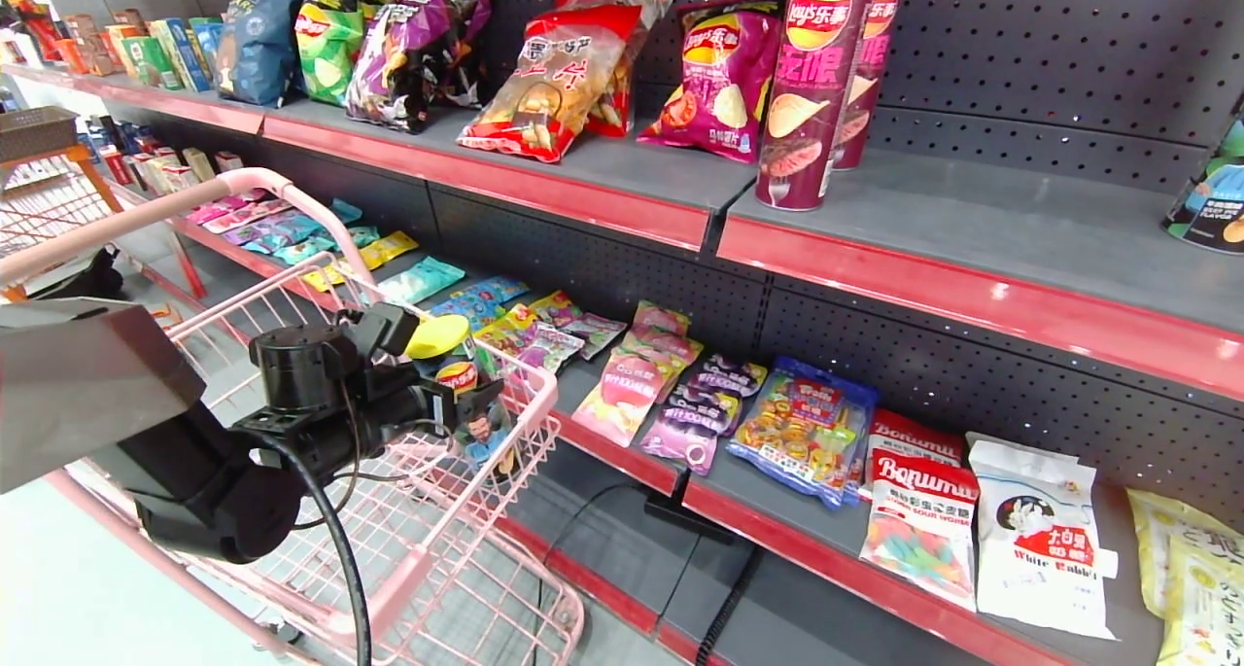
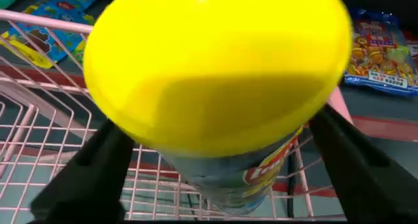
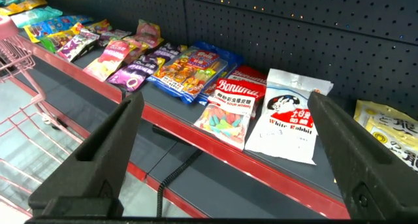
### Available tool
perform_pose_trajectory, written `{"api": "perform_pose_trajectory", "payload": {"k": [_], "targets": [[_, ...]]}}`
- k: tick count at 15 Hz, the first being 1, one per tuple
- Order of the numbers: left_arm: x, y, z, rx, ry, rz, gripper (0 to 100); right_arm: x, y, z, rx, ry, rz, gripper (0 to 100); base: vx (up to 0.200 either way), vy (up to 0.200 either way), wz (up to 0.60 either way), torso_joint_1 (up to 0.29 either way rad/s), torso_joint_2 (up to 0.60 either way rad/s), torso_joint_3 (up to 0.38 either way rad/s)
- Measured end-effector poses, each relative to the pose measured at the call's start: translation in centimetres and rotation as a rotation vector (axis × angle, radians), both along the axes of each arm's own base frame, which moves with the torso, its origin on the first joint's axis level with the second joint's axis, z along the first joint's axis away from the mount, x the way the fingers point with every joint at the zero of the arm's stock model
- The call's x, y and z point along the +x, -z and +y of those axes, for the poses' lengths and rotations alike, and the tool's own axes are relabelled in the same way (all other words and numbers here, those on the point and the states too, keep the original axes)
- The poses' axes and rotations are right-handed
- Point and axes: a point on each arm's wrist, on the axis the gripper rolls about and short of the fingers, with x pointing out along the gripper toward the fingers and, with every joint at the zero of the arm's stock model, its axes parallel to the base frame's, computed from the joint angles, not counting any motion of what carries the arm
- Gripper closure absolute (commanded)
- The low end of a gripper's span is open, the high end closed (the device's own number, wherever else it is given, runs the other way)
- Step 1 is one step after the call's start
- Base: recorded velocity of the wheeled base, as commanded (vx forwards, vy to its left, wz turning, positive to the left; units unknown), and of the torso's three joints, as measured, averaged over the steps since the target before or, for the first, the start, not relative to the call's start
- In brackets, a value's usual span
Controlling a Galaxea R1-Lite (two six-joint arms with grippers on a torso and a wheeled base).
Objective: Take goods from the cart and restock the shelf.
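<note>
Left wrist view: left pincer (image 2: 219, 178) is starting to close around the yellow-lidded blue can (image 2: 215, 67); right pincer (image 3: 222, 159) is wide open, empty. Close it, then lift vertically, clearing the pink wire cart (image 1: 540, 394).

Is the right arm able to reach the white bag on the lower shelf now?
Probably yes. The right gripper is open and faces the white bag, which lies flat near the front edge of the lower shelf, with nothing between them.

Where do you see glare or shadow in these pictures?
Head view: white glints along the red shelf edge. Left wrist view: a shadow crosses the lower half of the yellow lid of the can. Right wrist view: tiny bright specks on the pegboard.
</note>
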Motion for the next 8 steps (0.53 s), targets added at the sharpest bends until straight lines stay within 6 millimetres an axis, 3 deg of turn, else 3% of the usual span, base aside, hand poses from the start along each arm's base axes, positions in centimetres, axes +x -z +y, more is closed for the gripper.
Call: {"api": "perform_pose_trajectory", "payload": {"k": [5, 8], "targets": [[-0.3, 0.4, 0.1, 0.001, -0.007, 0.012, 100, 0.0, 0.0, 0.0, 0.0, 0.0, 0.0, 0, 0.0, 0.0, 0.0, 0.0, 0.0, 0.0], [-1.3, -1.4, 1.3, -0.006, -0.041, -0.005, 100, 0.0, 0.0, 0.0, 0.0, 0.0, 0.0, 0, 0.0, 0.0, 0.0, 0.0, 0.0, 0.0]]}}
